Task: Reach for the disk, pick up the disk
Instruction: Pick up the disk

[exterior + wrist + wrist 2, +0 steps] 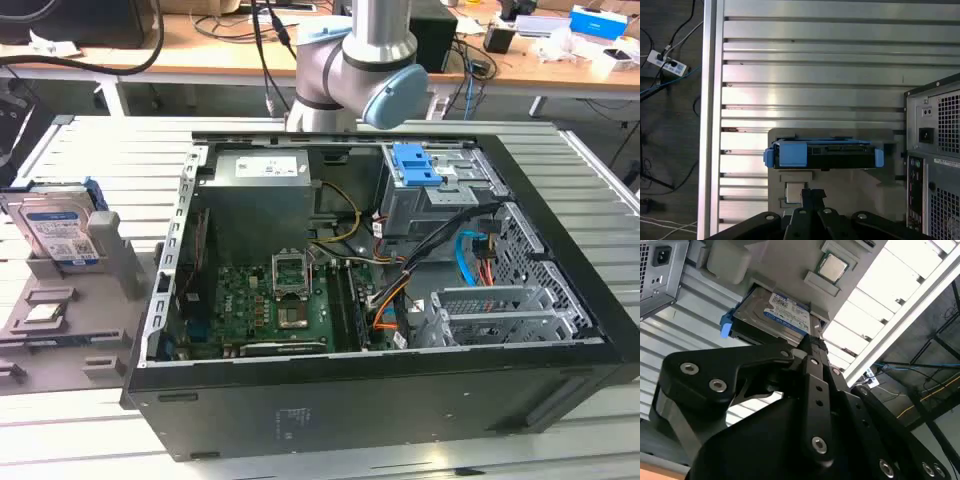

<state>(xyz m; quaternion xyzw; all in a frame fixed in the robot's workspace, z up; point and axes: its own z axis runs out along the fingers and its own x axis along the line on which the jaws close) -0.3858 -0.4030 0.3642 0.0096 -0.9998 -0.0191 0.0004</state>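
The disk [62, 232] is a silver hard drive with a white-and-blue label and blue side rails. It stands on edge in a grey holder [112, 262] at the exterior view's left, beside the computer case. Both wrist views look at it from a distance: the disk [780, 315] shows its labelled face in one, and the disk [822, 154] shows its connector edge in the other. My gripper [812, 342] is black, with its fingertips pressed together and nothing between them. The gripper [813, 196] is short of the disk and apart from it.
An open black computer case [350, 385] with motherboard, cables and a blue latch piece [415, 165] stands on the slatted metal table [810, 60]. A small square silver chip [45, 312] lies in the holder near the disk. The case's rear panel [935, 150] is close beside the holder.
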